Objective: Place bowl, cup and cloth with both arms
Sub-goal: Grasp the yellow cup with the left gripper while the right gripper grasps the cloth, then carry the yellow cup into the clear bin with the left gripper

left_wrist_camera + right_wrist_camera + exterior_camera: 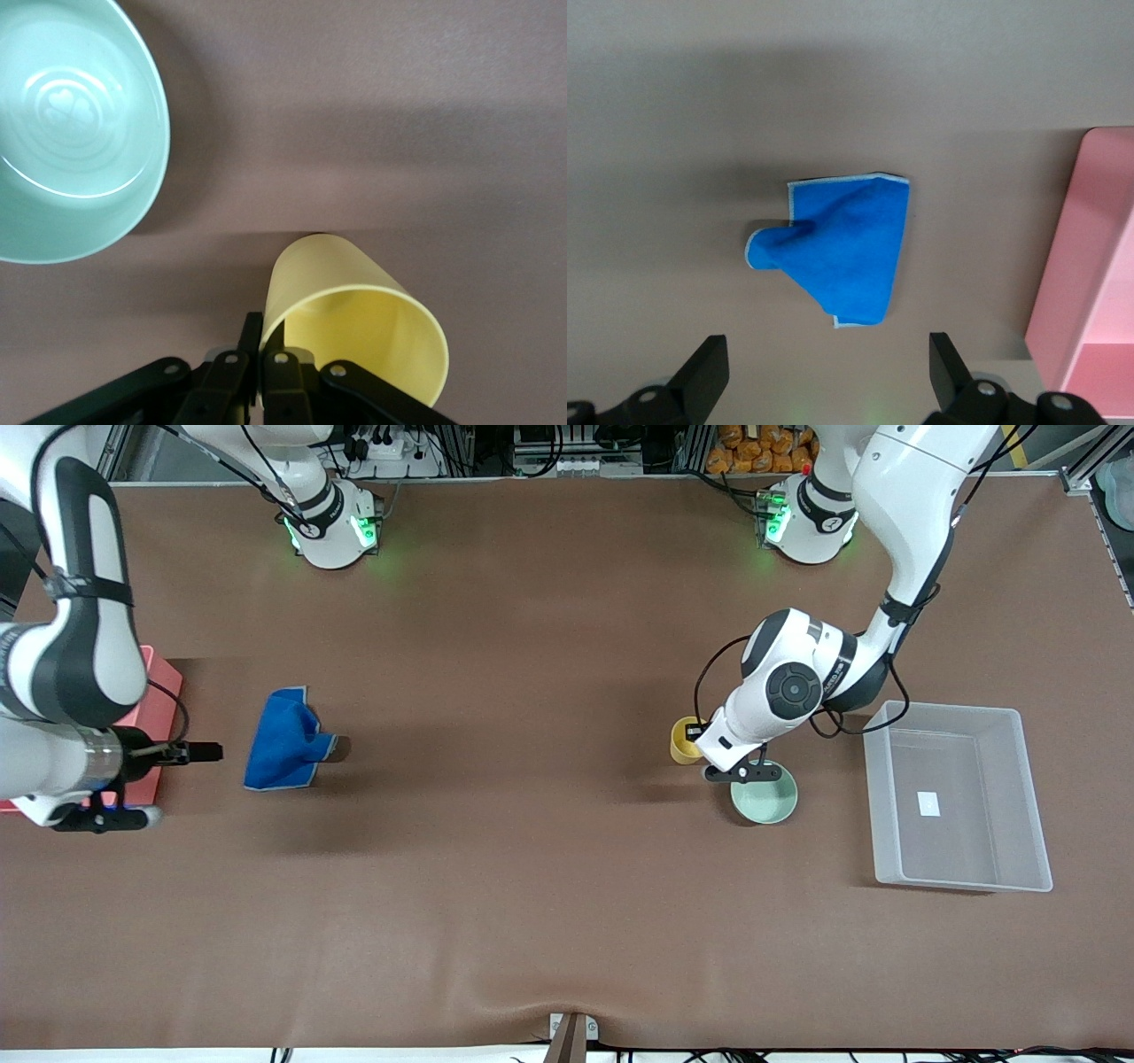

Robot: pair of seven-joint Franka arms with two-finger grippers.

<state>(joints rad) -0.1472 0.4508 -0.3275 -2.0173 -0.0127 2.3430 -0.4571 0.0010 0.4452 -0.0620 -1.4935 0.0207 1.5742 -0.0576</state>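
Observation:
The yellow cup stands on the table beside the mint-green bowl, a little farther from the front camera than the bowl. My left gripper is shut on the cup's rim, one finger inside the wall and one outside. In the front view the left hand covers part of the cup. The blue cloth lies crumpled toward the right arm's end of the table. My right gripper hangs open over the bare table beside the cloth, with nothing between its fingers.
A clear plastic bin sits at the left arm's end of the table, next to the bowl. A pink tray lies at the right arm's end, partly under the right arm. The brown tabletop stretches between the cloth and the cup.

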